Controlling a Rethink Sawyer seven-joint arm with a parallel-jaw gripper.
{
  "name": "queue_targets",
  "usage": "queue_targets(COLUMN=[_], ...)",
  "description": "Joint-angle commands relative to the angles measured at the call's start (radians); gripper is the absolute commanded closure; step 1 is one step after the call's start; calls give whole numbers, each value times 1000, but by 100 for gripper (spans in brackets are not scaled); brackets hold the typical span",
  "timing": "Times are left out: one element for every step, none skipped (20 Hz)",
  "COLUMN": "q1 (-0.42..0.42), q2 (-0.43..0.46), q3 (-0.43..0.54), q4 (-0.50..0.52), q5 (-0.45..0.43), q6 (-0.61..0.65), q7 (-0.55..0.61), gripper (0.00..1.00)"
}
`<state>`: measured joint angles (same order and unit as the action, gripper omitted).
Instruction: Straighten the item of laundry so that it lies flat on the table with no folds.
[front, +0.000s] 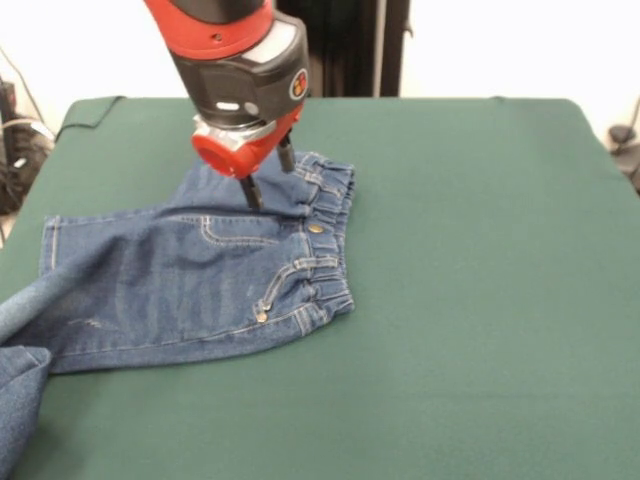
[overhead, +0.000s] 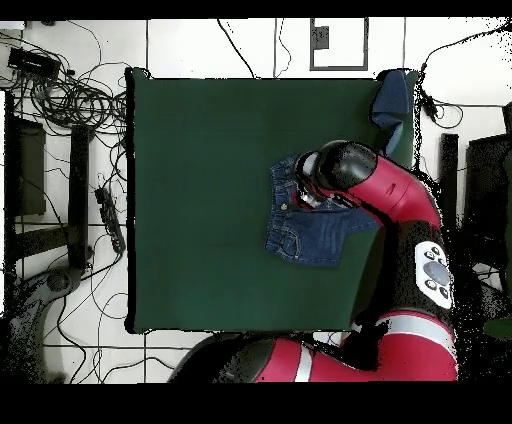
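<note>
Claw (front: 268, 178) hangs at upper centre-left of the front view, under the red and black arm (front: 235, 55), with two dark fingers (front: 251, 191) pointing down at the jeans (front: 200, 275). One fingertip hovers well above the denim just left of the waistband; the other sits higher and to the right. They stand a little apart, with no cloth seen pinched between them. The jeans lie on the left half of the green table (front: 480, 300), waistband (front: 330, 245) toward the centre and gathered, legs running to the left edge. One leg reaches the lower left corner, where it bends and doubles over. In the overhead view the arm (overhead: 385, 190) covers part of the jeans (overhead: 305, 235) at centre-right of the table (overhead: 200, 200).
</note>
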<state>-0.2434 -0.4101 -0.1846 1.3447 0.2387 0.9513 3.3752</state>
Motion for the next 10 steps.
queue_targets(q1=[23, 16, 10, 5, 1, -2, 0, 3, 4, 6], q2=[-23, -25, -24, -23, -21, -19, -16, -12, -9, -5], q3=[54, 57, 60, 63, 66, 68, 66, 62, 61, 58], q4=[256, 274, 291, 307, 320, 331, 340, 346, 356, 362], q5=[27, 22, 19, 15, 13, 10, 6, 1, -2, -6], q6=[-100, -121, -146, -172, -196, -215, -235, -252, -273, -293], q7=[31, 18, 10, 4, 1, -1, 4, 10, 14, 19], gripper=[0, 0, 0, 0, 0, 0, 0, 0, 0, 0])
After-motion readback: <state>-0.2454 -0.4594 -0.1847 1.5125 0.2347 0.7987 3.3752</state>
